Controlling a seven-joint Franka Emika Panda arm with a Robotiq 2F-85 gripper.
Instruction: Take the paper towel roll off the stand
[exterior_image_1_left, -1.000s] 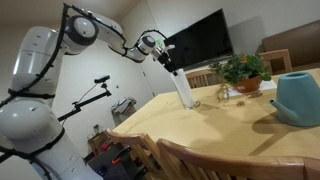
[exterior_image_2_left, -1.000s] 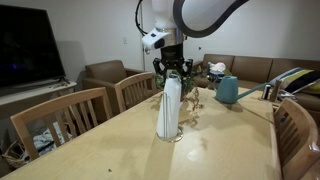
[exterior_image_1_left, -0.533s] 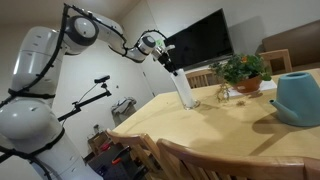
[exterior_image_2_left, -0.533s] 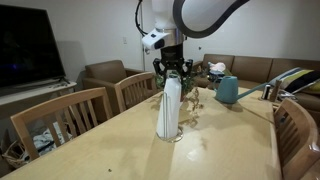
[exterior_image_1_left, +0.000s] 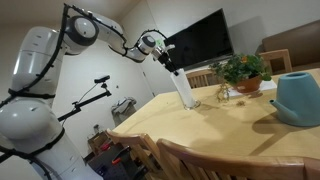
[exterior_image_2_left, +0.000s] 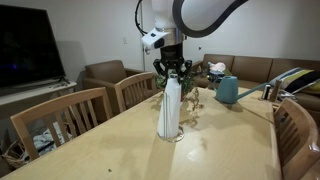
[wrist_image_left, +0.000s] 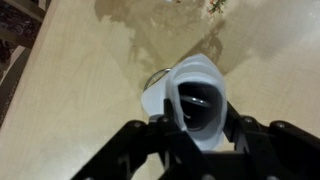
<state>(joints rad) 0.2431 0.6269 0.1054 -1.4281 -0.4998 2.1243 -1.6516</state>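
The paper towel roll (exterior_image_2_left: 169, 112) is a slim white cylinder standing upright on its stand, whose base (exterior_image_2_left: 170, 137) rests on the wooden table (exterior_image_2_left: 120, 150). In an exterior view the roll (exterior_image_1_left: 184, 92) stands near the table's far corner. My gripper (exterior_image_2_left: 173, 78) hangs straight above it, its black fingers (exterior_image_2_left: 163, 72) down around the roll's top end. From the wrist view I look down into the roll's (wrist_image_left: 198, 70) hollow core; the gripper (wrist_image_left: 200, 118) has a finger pressed against each side and the top looks squeezed to an oval.
A potted plant (exterior_image_1_left: 242, 72) and a teal watering can (exterior_image_1_left: 298, 98) stand farther along the table; the can (exterior_image_2_left: 228, 90) is behind the roll. Wooden chairs (exterior_image_2_left: 75, 115) line the table's edges. A large dark TV (exterior_image_1_left: 200, 45) stands by the wall.
The fingers have drawn in against the roll's top. The arm and the roll have stayed in place.
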